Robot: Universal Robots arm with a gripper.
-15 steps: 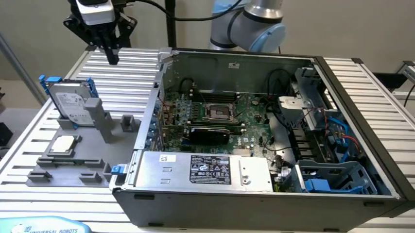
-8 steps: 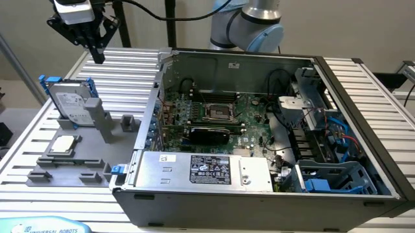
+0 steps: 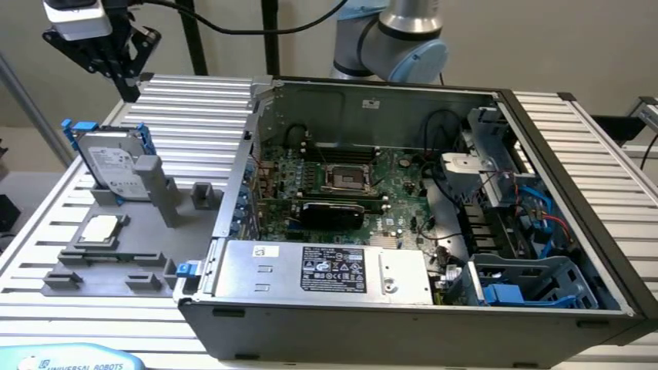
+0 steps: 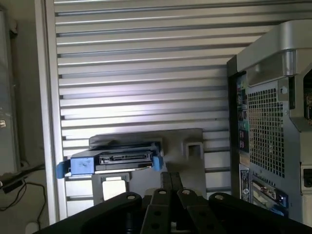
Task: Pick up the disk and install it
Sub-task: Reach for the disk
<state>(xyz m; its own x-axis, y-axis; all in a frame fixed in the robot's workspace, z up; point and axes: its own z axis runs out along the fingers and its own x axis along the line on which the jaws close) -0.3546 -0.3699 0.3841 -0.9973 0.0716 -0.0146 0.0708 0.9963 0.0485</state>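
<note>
The disk (image 3: 111, 166), a silver-grey hard drive with a white label in a bright blue frame, leans upright in a grey holder (image 3: 123, 239) on the exterior view's left. In the wrist view the disk (image 4: 114, 160) appears edge-on, its connector side facing the camera. My gripper (image 3: 119, 65) hangs high above the table, behind and above the disk, well apart from it. Its black fingers (image 4: 170, 187) are pressed together with nothing between them.
An open computer case (image 3: 411, 216) with motherboard, power supply and a blue drive cage (image 3: 529, 281) fills the exterior view's right. A small square processor chip (image 3: 100, 229) lies on the grey holder. The ribbed metal table (image 3: 196, 100) extends around them.
</note>
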